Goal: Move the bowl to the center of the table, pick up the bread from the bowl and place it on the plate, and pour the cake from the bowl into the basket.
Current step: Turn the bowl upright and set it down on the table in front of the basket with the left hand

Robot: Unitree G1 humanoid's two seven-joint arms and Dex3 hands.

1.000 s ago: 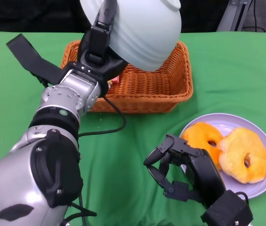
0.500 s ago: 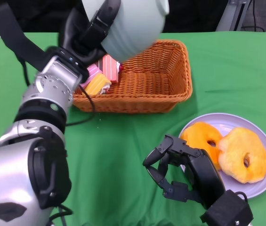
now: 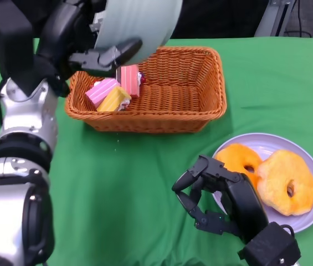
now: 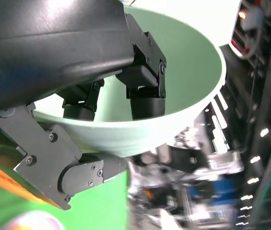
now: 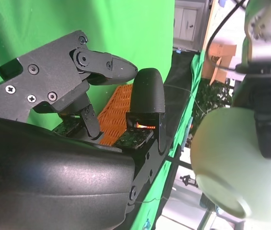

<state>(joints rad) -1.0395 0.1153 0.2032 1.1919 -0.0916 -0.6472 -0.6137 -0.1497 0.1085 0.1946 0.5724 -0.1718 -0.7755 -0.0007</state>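
My left hand point(image 3: 90, 52) grips the pale green bowl point(image 3: 137, 25) by its rim, tipped over high above the basket's left end; in the left wrist view the bowl point(image 4: 173, 81) is empty inside, with fingers point(image 4: 142, 91) over its wall. The orange wicker basket point(image 3: 195, 111) holds pink and yellow cake pieces point(image 3: 114, 91) at its left end. Two orange ring-shaped breads point(image 3: 283, 180) lie on the lilac plate point(image 3: 311, 219) at the right. My right hand point(image 3: 220, 194) hovers above the cloth beside the plate, fingers curled, holding nothing. The right wrist view shows the bowl point(image 5: 236, 163) held aloft.
The green cloth point(image 3: 128, 183) covers the table in front of the basket and to the left of my right hand. A dark background and a grey stand point(image 3: 275, 16) lie past the far edge.
My left arm has swung left with the tipped bowl. The cake pieces have come into sight in the basket's left end. The right hand has hardly moved.
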